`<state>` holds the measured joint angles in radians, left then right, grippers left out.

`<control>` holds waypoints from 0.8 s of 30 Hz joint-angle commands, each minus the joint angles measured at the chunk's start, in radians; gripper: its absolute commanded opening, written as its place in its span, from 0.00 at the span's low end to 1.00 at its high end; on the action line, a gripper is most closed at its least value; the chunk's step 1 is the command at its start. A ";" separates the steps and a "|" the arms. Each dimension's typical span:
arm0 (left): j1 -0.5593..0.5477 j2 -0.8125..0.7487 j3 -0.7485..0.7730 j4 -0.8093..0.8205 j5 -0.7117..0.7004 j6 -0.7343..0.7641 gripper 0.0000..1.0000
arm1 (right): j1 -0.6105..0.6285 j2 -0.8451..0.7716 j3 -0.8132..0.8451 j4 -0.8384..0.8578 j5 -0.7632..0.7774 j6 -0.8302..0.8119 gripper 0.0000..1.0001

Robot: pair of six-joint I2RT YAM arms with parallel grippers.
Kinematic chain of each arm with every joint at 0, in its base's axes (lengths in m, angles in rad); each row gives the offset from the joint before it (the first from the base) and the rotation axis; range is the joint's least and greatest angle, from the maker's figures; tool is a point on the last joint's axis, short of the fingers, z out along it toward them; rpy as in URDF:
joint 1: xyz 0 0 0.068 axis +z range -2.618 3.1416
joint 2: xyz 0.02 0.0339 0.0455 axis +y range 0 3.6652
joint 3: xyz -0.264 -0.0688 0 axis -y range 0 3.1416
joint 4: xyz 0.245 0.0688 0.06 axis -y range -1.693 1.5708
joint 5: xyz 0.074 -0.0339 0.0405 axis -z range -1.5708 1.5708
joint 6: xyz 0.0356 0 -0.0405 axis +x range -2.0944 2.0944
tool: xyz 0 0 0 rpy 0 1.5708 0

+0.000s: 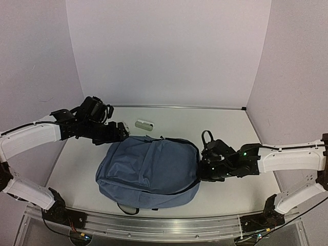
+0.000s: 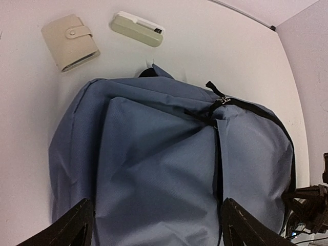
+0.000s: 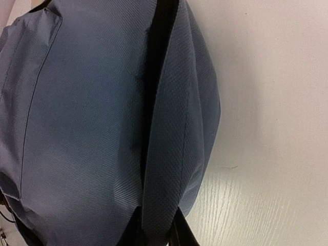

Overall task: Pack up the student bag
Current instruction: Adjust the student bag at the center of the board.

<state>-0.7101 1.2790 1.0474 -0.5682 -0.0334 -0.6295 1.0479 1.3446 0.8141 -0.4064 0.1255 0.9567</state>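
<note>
The student bag [image 1: 148, 169], a large dusty-blue backpack, lies flat in the middle of the table. Its black zipper line [image 2: 215, 110] runs across the top. My left gripper [image 1: 120, 134] hovers at the bag's far left corner. In the left wrist view that gripper [image 2: 156, 205] is open, its dark fingers [image 2: 77, 220] spread wide over the blue fabric [image 2: 154, 154] with nothing between them. My right gripper [image 1: 202, 171] is at the bag's right edge. In the right wrist view it [image 3: 156, 218] is shut on a raised fold of the bag [image 3: 169, 154] beside a dark gap.
A beige snap wallet [image 2: 70, 42] and a pale oblong case [image 2: 137, 28] lie on the table behind the bag; the case [image 1: 144, 124] also shows from above. Pale walls close in the table at the back and both sides.
</note>
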 commanded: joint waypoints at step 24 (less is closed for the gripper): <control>0.040 0.188 0.077 0.312 0.339 0.160 0.87 | -0.660 0.166 0.370 0.027 0.071 -0.541 0.78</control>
<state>-0.6746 1.4039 1.0410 -0.4019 0.2189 -0.5737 0.3777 1.6305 1.1770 -0.3770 0.2574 0.4394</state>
